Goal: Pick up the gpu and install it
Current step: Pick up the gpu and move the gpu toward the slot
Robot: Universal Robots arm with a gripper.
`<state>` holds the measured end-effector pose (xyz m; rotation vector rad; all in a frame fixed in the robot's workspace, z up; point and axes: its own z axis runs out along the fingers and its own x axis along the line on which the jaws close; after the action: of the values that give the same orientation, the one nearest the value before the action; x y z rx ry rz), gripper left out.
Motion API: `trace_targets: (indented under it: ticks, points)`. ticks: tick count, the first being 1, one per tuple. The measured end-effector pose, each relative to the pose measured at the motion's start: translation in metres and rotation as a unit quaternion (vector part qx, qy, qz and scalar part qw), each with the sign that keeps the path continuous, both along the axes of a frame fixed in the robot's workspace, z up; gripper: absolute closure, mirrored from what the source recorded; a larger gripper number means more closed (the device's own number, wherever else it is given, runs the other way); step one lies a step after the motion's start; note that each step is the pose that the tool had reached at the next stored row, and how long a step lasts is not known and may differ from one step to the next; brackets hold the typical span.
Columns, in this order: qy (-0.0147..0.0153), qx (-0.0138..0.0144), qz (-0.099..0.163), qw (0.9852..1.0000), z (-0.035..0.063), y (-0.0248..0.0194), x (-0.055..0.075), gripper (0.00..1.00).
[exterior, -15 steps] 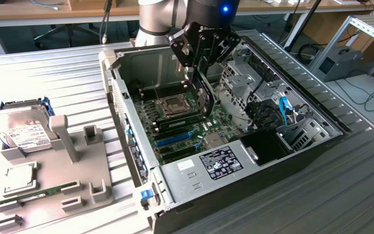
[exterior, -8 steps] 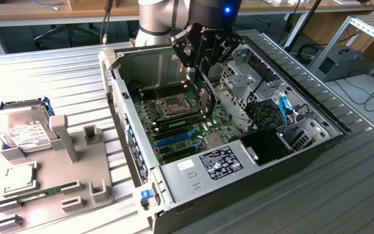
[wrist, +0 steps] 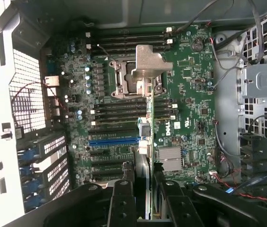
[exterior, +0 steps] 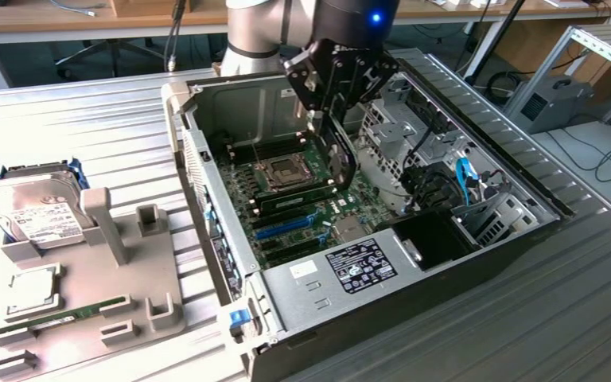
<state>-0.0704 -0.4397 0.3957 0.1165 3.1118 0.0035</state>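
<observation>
My gripper [exterior: 330, 111] hangs over the open computer case [exterior: 208, 191] and is shut on the gpu [exterior: 340, 155]. The card is held on edge, pointing down toward the motherboard [exterior: 327, 208]. In the wrist view the gpu [wrist: 147, 127] shows edge-on as a thin strip between the black fingers [wrist: 122, 201], and its silver end bracket [wrist: 150, 64] lies over the CPU socket area. The gpu's lower edge is above the board, near the blue expansion slot [wrist: 114, 141], which shows in the exterior view as the blue slot [exterior: 284, 228]. I cannot tell if the card touches the board.
A grey fixture tray [exterior: 93, 294] on the exterior view's left holds a silver hard drive [exterior: 35, 211], a CPU chip [exterior: 32, 288] and a green memory stick [exterior: 56, 317]. Inside the case, a drive cage [exterior: 401, 131] and cables [exterior: 463, 179] crowd the exterior view's right.
</observation>
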Motion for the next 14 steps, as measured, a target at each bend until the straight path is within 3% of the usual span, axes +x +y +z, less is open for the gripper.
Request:
trace_targets:
  ticks: [14]
  points:
    - [0.0000, -0.0015, 0.000, 1.0000, -0.0025, 0.0007, 0.0087, 0.74]
